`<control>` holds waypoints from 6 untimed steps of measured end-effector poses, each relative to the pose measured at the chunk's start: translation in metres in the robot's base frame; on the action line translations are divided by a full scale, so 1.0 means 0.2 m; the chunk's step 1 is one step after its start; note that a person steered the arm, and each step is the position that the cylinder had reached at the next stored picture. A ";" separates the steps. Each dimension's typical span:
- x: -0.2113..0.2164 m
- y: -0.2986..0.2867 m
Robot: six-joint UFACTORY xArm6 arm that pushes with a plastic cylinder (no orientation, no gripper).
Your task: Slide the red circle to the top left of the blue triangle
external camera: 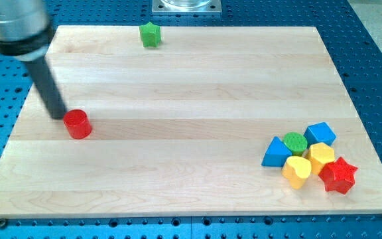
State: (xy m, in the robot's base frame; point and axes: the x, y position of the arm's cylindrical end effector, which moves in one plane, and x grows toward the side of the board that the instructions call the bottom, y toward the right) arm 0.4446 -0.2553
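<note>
The red circle [78,124] is a short red cylinder on the wooden board [178,86] at the view's left, about mid-height. My tip [58,115] is just to its upper left, touching or nearly touching its edge. The blue triangle [276,153] lies far off at the view's lower right, at the left end of a tight cluster of blocks.
The cluster holds a green circle [295,142], a blue cube [320,133], a yellow heart [297,171], a yellow hexagon [321,157] and a red star [339,175]. A green star [150,34] sits at the board's top edge. Blue perforated table surrounds the board.
</note>
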 end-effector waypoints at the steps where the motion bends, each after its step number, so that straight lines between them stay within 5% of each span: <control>1: 0.13 0.10; 2: 0.13 0.75; 4: 0.23 0.61; 6: 0.48 0.94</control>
State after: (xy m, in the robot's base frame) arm 0.5410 -0.0682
